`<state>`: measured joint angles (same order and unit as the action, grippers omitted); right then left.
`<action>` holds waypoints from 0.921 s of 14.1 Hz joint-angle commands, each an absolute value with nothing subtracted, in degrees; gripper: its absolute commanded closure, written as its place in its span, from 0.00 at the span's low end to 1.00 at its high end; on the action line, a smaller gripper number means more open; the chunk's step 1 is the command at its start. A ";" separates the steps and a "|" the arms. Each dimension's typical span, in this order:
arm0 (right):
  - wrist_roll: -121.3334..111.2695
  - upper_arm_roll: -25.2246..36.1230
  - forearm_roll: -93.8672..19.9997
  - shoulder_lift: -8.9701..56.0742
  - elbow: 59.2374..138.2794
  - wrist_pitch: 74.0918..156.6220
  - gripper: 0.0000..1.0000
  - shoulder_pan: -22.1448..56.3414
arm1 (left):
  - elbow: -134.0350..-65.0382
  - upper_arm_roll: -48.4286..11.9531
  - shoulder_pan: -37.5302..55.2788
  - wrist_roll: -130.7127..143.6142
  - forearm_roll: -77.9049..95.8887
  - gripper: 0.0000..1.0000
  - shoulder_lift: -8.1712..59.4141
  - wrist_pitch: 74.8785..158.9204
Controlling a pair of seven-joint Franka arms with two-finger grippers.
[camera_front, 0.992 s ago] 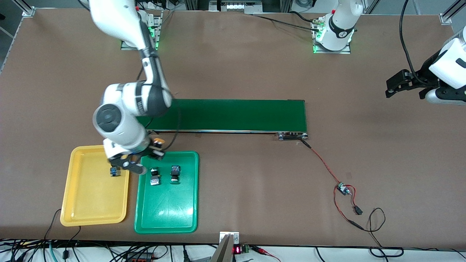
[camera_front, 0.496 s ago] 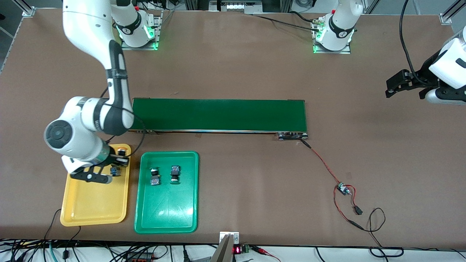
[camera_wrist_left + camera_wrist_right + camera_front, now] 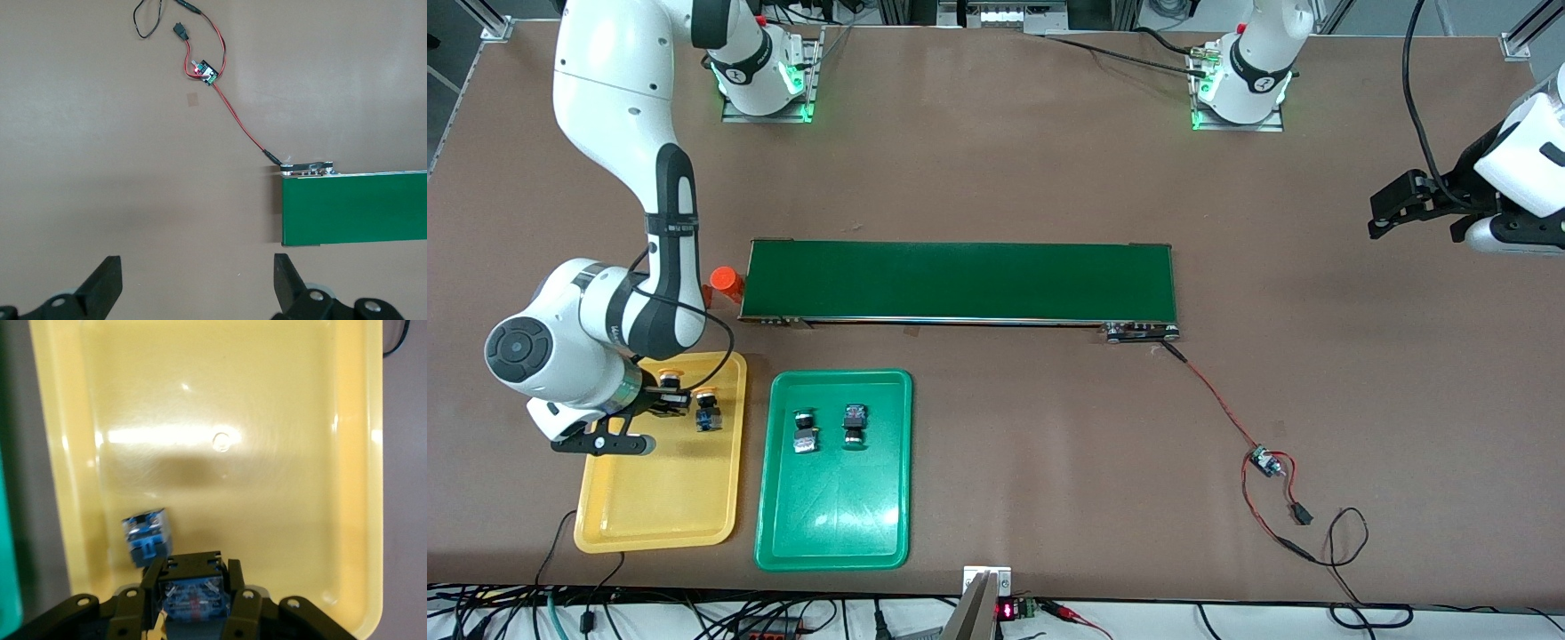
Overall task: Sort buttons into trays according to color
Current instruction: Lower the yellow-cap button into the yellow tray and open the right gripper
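Right claw (image 3: 193, 613) grips blocky button (image 3: 191, 597) over glossy yellow tray (image 3: 267, 487).

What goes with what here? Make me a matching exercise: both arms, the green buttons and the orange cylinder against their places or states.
1. right arm
2. left arm
3. green buttons
4. orange cylinder

A. beside the belt's end
B. jaws open, over bare table
C. in the green tray
D. jaws shut on a yellow button, over the yellow tray

Pairs: 1-D, 2-B, 3-C, 4-A
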<state>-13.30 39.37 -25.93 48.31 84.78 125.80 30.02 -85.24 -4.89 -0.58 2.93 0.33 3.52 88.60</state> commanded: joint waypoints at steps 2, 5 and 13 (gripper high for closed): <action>-17.49 38.67 -26.98 50.45 83.06 128.67 1.00 28.21 | -83.67 -5.10 -0.53 1.76 -0.70 0.00 4.22 88.33; -18.36 38.58 -26.98 51.76 83.06 131.21 1.00 27.86 | -83.76 -5.10 -0.53 1.76 -0.70 0.00 4.22 88.33; -24.61 31.91 -26.90 52.56 83.67 138.60 0.96 22.41 | -83.76 -5.10 -0.53 1.76 -0.70 0.00 4.22 88.33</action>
